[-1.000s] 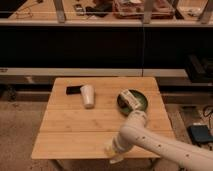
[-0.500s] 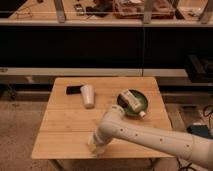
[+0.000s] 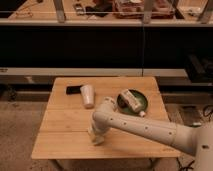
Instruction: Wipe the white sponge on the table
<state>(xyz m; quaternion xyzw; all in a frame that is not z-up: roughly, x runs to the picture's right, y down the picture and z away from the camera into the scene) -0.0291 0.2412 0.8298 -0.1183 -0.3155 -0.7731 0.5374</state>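
The robot's white arm [image 3: 145, 127] reaches in from the right and bends down over the front of the worktop [image 3: 60, 130]; its hand [image 3: 96, 137] is low at the near-left part of the planks, close to the front edge; the fingers are pressed together, and a small cream block, the white sponge [image 3: 95, 141], shows at their tip, pinched there and resting against the wood; how much of the sponge the fingers cover I cannot make out.

Beyond the hand, toward the back of the worktop, a white cup [image 3: 87, 95] lies a little tilted; just behind it and to its left is a flat black object [image 3: 74, 90], touching or nearly touching the cup's rim end; both are well apart from the hand.

Beyond the hand and off to its right sits a dark green plate [image 3: 141, 106], partly hidden by the arm's elbow; a pale oblong package [image 3: 131, 98] lies across it at a slant.

Behind the worktop runs a long dark shelving bench [image 3: 100, 47]; speckled floor [image 3: 20, 135] shows to the left of the hand, past the worktop's edge.
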